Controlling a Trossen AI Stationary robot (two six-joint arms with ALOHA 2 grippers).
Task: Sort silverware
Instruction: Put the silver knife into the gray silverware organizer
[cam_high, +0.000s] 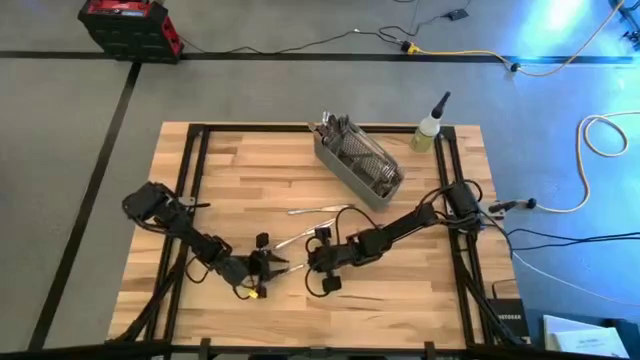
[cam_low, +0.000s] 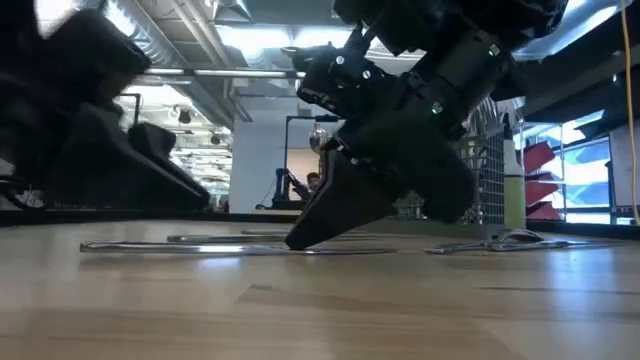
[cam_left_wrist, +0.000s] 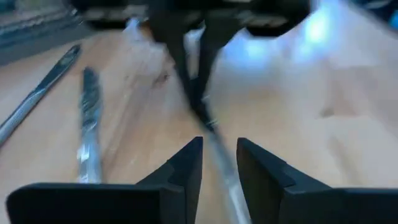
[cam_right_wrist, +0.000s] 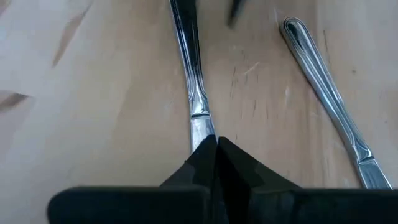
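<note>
Where your right gripper (cam_right_wrist: 216, 142) meets the wooden surface (cam_high: 250, 180), its jaws are pressed together on one piece of silverware, a slim utensil (cam_right_wrist: 189, 68) lying flat, clamped at the flat blade end just past the handle. In the low view the dark fingertips (cam_low: 310, 235) tilt down onto that same piece, which rests on the wood. Your left gripper (cam_left_wrist: 219, 152) faces the right one from close by; its jaws stand apart, with the far end of the utensil running into the gap between them, and you cannot tell from the wrist view whether either finger touches the metal. In the high view the two grippers sit near each other at the front centre of the surface, left (cam_high: 268, 262) and right (cam_high: 318, 258). Just beside the held piece lies a second utensil (cam_right_wrist: 326, 102), apart from it and not gripped. Further pieces lie loose (cam_high: 320, 211) between the grippers and the mesh basket (cam_high: 358, 160), which stands toward the rear and holds more silverware. A small bottle (cam_high: 430, 128) stands near the basket at the rear right corner.
</note>
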